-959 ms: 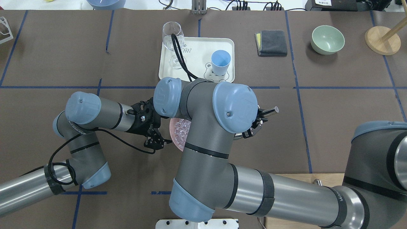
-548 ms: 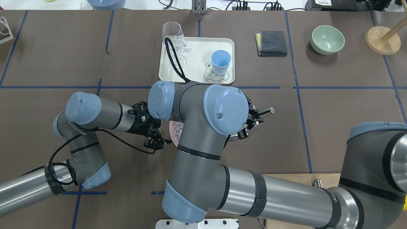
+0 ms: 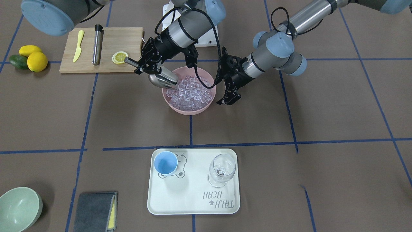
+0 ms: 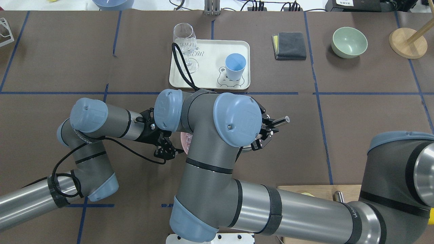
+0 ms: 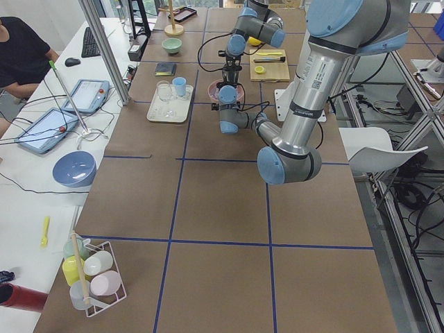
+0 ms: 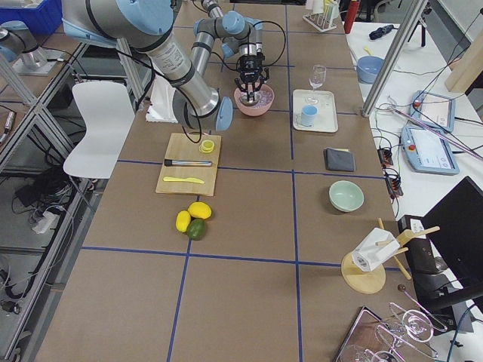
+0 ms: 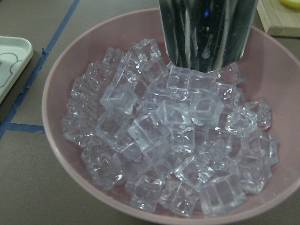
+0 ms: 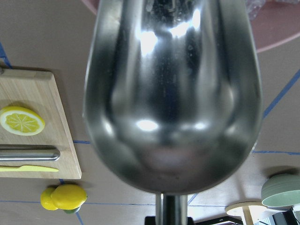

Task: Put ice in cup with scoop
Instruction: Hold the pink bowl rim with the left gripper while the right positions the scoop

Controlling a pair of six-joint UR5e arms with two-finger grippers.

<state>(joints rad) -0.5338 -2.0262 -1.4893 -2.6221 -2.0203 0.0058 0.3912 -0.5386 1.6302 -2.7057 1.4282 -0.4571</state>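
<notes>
The silver scoop [image 3: 162,80] is tilted down, with its mouth at the edge of the ice [image 3: 193,91] in the pink bowl [image 3: 188,109]. My right gripper [image 3: 143,66] is shut on the scoop's rod handle [image 4: 281,120]. The scoop's mouth rests on the cubes in the left wrist view [image 7: 206,33]. Its hollow inside fills the right wrist view [image 8: 171,93]. My left gripper [image 3: 228,98] hangs just beside the bowl and looks open and empty. The light-blue cup [image 3: 165,162] stands empty on the white tray [image 3: 193,203].
A clear stemmed glass [image 3: 221,167] shares the tray. A cutting board [image 3: 128,38] with a lemon slice, a yellow knife and a steel cylinder lies behind the bowl. Lemons [image 3: 32,58], a green bowl [image 3: 17,207] and a grey cloth [image 3: 96,211] lie on my right side.
My right arm has shifted toward my left side, carrying the scoop further toward the pink bowl. The left arm has stayed in place.
</notes>
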